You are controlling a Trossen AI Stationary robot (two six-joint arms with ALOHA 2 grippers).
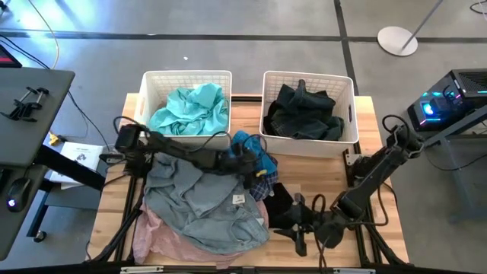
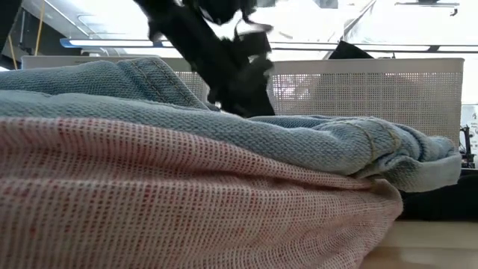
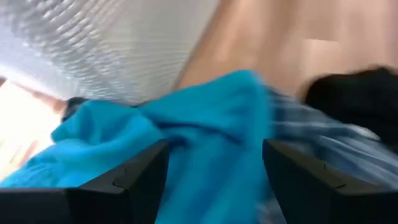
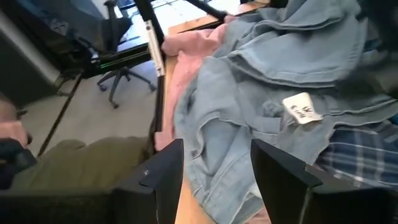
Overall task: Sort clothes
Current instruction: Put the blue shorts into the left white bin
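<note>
A pile of clothes lies on the wooden table: a grey-blue denim garment [image 1: 202, 202] on top of a pale pink one [image 1: 163, 243], with a bright blue garment [image 1: 255, 146], a plaid one [image 1: 262, 179] and a black one [image 1: 280, 204] at the pile's right side. My left gripper [image 1: 249, 158] reaches from the left over the blue garment [image 3: 211, 130], its fingers open on either side of a raised fold. My right gripper [image 1: 293, 228] is open and empty [image 4: 217, 155] near the table's near edge, pointing left at the denim [image 4: 280, 74]. My left gripper has a raised fold of the blue garment [image 3: 217, 155] between its open fingers [image 3: 143, 174]. I cannot tell whether the fingers touch the cloth.
Two white slatted baskets stand at the table's far edge. The left one [image 1: 152, 84] holds a teal garment [image 1: 190, 106]; the right one [image 1: 346, 84] holds dark clothes [image 1: 304, 113]. In the low view the pink cloth [image 2: 187, 202] and denim [image 2: 321, 142] fill the foreground.
</note>
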